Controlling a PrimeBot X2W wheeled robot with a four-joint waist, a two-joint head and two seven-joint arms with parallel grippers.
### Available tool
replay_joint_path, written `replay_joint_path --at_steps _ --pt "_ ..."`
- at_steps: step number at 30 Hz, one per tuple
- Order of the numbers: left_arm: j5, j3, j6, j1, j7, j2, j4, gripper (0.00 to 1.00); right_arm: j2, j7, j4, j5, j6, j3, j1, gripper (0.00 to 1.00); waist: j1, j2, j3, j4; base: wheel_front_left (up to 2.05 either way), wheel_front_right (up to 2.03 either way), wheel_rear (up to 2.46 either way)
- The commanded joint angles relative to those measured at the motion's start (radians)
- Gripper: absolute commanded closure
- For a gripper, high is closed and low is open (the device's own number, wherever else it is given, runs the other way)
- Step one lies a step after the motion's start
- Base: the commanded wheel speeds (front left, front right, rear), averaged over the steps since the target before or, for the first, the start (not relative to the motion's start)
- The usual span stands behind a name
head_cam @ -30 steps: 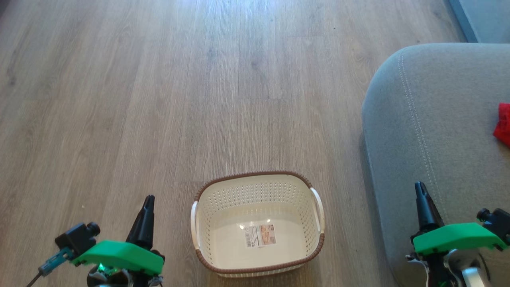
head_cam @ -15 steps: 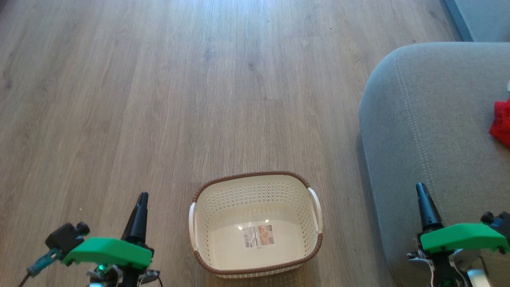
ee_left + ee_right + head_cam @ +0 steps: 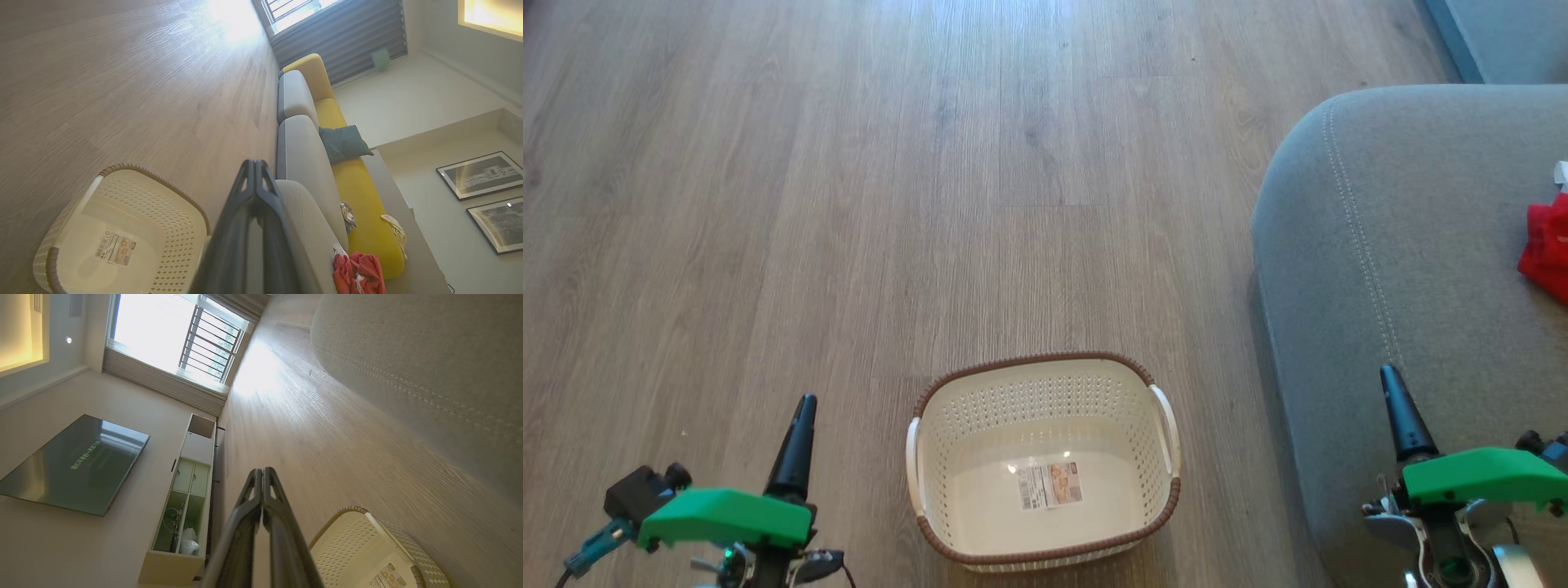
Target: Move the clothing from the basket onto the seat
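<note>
The cream basket [image 3: 1168,425] with a brown rim stands on the wood floor at the bottom middle; nothing lies in it but its label sticker [image 3: 1049,484]. It shows too in the left wrist view as the basket [image 3: 179,220] and in the right wrist view as the basket [image 3: 359,539]. Red clothing [image 3: 1547,249] lies on the grey-green seat [image 3: 1405,245] at the right edge, seen also as clothing [image 3: 359,271]. My left gripper [image 3: 805,402] is shut and holds nothing, left of the basket. My right gripper [image 3: 1387,372] is shut and holds nothing, over the seat's front.
Beyond the seat [image 3: 302,155] runs a sofa with yellow cushions [image 3: 359,192] and a teal pillow [image 3: 343,143]. A low cabinet [image 3: 184,498] and a wall screen [image 3: 73,465] stand across the room. Wood floor [image 3: 931,204] stretches ahead.
The head camera has shifted a little, so more of the red clothing shows at the right edge. Both grippers stay shut and sit slightly further out in the view.
</note>
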Motion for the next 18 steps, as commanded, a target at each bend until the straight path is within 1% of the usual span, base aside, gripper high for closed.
replay_joint_path --at_steps 1,18 --pt "-0.031 0.031 -0.010 -0.062 0.007 0.013 -0.025 1.00 0.000 0.009 -0.035 0.029 0.000 0.009 -0.049 1.00 0.0000 0.0000 0.000 -0.001 0.00 0.00 0.00" --pt "-0.209 0.068 -0.023 -0.079 0.055 0.013 -0.014 1.00 0.006 0.057 -0.035 0.192 0.000 -0.006 -0.062 1.00 0.0000 0.0000 -0.003 -0.013 0.00 0.00 0.00"
